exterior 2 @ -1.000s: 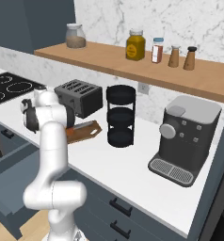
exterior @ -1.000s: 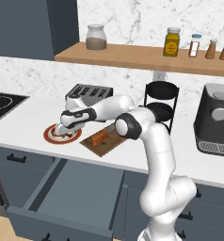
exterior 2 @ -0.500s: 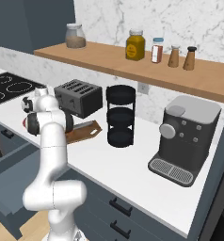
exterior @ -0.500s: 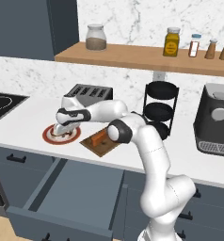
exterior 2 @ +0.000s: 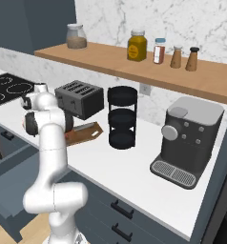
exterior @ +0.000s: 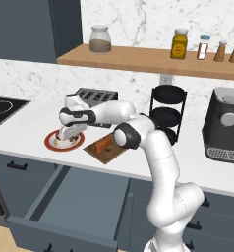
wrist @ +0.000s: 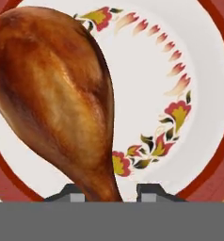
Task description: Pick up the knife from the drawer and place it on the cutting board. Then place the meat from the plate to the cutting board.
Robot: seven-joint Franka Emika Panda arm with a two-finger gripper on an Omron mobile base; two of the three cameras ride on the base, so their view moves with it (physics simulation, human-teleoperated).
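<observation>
The browned chicken drumstick [wrist: 52, 99] is held just above the round white plate [wrist: 201, 89] with the red-brown rim. My gripper [wrist: 110, 190] is closed and low over the plate, its fingertips [wrist: 151, 190] on either side of the drumstick's narrow end. From the left base the gripper [exterior: 70, 132] sits right over the plate [exterior: 51, 141], hiding the meat. Just right of the plate, the knife [exterior: 105, 143] with the orange-red handle rests on the dark brown cutting board [exterior: 108, 155]. The board [exterior 2: 87, 134] also appears beside my arm. Below the counter the wide drawer [exterior: 74, 206] stands open.
A toaster [exterior: 95, 97] stands behind the plate and a black tiered rack [exterior: 166, 110] right of the board. A coffee machine [exterior: 226, 125] is at far right, a cooktop [exterior: 3, 107] at far left. A shelf [exterior: 153, 60] with jars hangs above.
My hand has moved a little left and up from the plate. Knife and board have stayed put.
</observation>
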